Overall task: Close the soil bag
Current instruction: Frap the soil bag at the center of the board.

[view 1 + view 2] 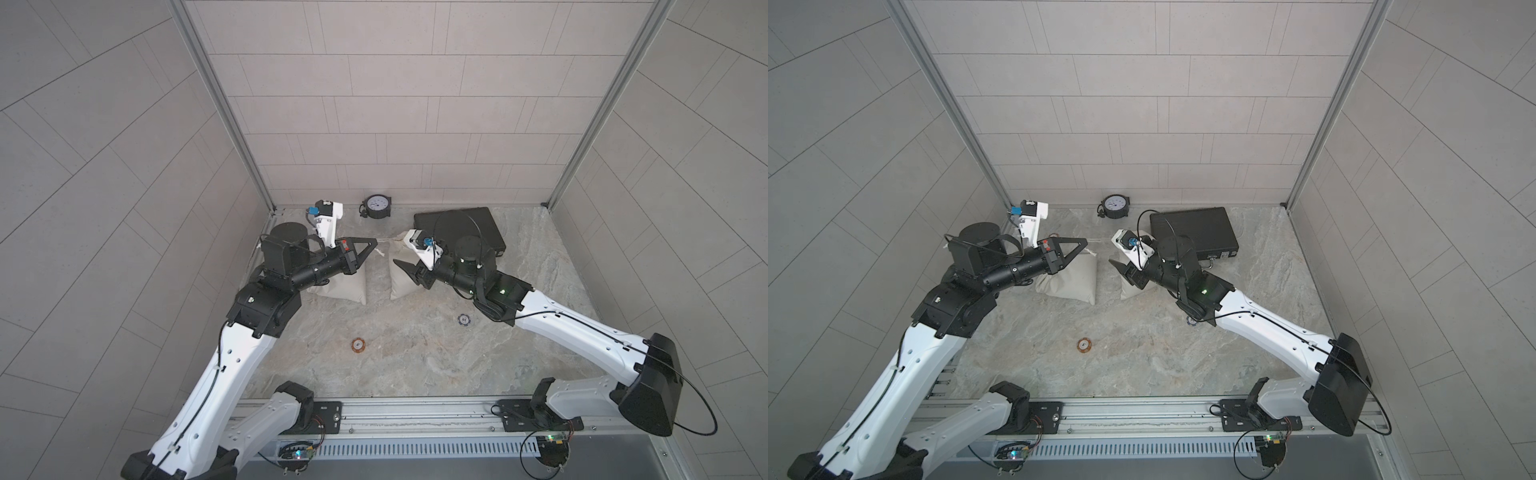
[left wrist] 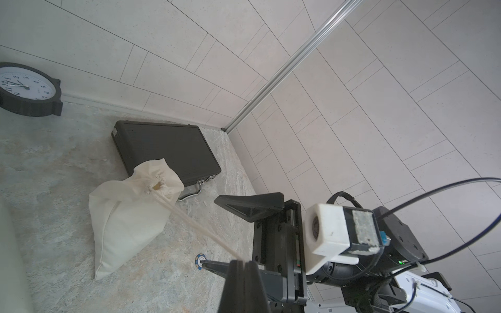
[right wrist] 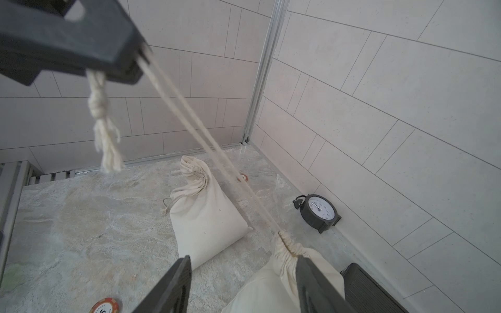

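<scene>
The soil bag (image 1: 401,282) lies on the desk (image 1: 415,353) in its far half, a little to the right of the middle. It lies just in front of the black case (image 1: 461,228), which lies near the far edge toward the far right corner. In the left wrist view the soil bag (image 2: 127,216) has its mouth gathered into tight folds, with only a small hole in the middle.

From this mouth the drawstring (image 2: 195,225) runs straight and tight to the left hand (image 1: 376,240). The left hand is pressed together and pinches the drawstring (image 3: 203,135) between its tips above the desk. The knotted end (image 3: 99,105) hangs free below this hand (image 3: 141,58).

The right hand (image 3: 242,258) is spread. Its fingers (image 3: 311,284) stand above the soil bag (image 3: 260,292), away from its neck, and do not touch it.

A second bag (image 1: 345,286), also with a gathered mouth, lies to the left of the soil bag, apart from it. A clock (image 1: 377,205) stands at the far edge near its middle. An orange chip (image 1: 358,345) lies near the centre of the desk, and a blue chip (image 1: 463,319) lies to the right of it, close to the right arm.
</scene>
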### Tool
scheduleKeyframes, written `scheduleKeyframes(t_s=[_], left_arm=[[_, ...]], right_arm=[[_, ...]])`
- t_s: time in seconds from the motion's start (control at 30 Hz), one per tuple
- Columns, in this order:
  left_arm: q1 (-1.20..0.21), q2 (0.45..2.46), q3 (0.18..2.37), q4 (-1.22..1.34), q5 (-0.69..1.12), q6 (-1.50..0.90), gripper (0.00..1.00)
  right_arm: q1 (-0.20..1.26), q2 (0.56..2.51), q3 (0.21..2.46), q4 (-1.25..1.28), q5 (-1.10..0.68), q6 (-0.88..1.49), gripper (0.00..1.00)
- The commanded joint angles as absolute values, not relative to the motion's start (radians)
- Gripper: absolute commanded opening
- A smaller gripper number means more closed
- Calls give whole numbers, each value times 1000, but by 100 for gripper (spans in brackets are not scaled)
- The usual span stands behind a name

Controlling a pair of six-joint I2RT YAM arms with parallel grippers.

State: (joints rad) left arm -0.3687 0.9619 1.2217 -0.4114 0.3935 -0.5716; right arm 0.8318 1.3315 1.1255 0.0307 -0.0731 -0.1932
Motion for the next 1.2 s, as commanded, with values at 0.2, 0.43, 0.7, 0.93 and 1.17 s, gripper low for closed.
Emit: scheduleKeyframes(t_s=[0.2,0.43,0.7,0.93,1.17], left_arm=[[-365,925,1239,-391,428,-571,0],[-365,901,1254,-410,435,-564,0],[-364,845,1331,-508,339,-513,0],[-354,863,1508,-614,290,-483,0],[-304,890,1596,-655,240,-477,0]], right_arm=[[834,1464,1189,90,-15,-275,59],[824,1527,1209,142,47,-270,32],[743,1572,1197,76,54,-246,5],[634,1636,1140,-40,105,-208,7],[513,1684,1118,-160,217,-129,12]])
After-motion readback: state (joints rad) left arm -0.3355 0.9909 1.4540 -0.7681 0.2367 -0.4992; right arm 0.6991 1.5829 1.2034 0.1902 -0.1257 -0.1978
